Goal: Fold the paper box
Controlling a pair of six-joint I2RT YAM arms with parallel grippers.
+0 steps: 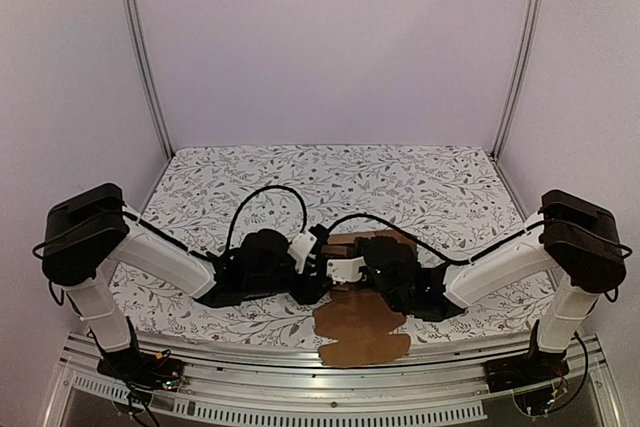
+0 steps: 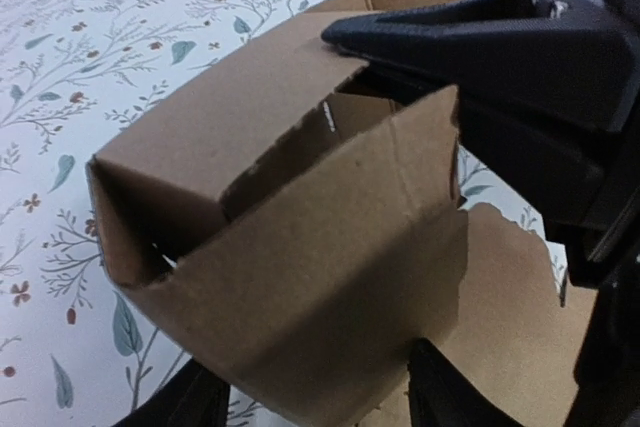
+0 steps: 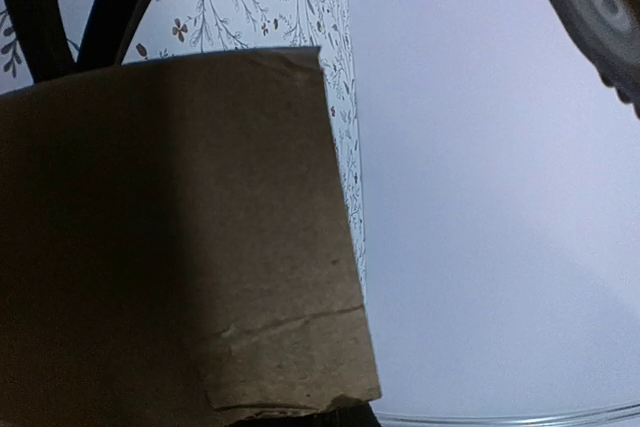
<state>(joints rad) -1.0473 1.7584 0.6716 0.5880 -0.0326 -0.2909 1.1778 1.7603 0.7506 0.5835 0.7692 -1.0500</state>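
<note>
The paper box (image 1: 345,244) stands half folded at the table's middle, between both grippers, and its flat brown lid flap (image 1: 360,332) reaches out to the near edge. In the left wrist view the box (image 2: 300,247) has raised walls and an open top. My left gripper (image 2: 320,392) is open, its two fingers (image 2: 190,402) set wide apart under the near wall. My right gripper (image 2: 345,35) is shut into a black wedge lying over the box's top edge. In the right wrist view a cardboard panel (image 3: 170,247) hides its jaws.
A floral cloth (image 1: 250,172) covers the table. Aluminium posts (image 1: 140,47) and pale walls close the back and sides. A metal rail (image 1: 300,387) runs along the near edge. Black cables (image 1: 270,192) loop above both wrists.
</note>
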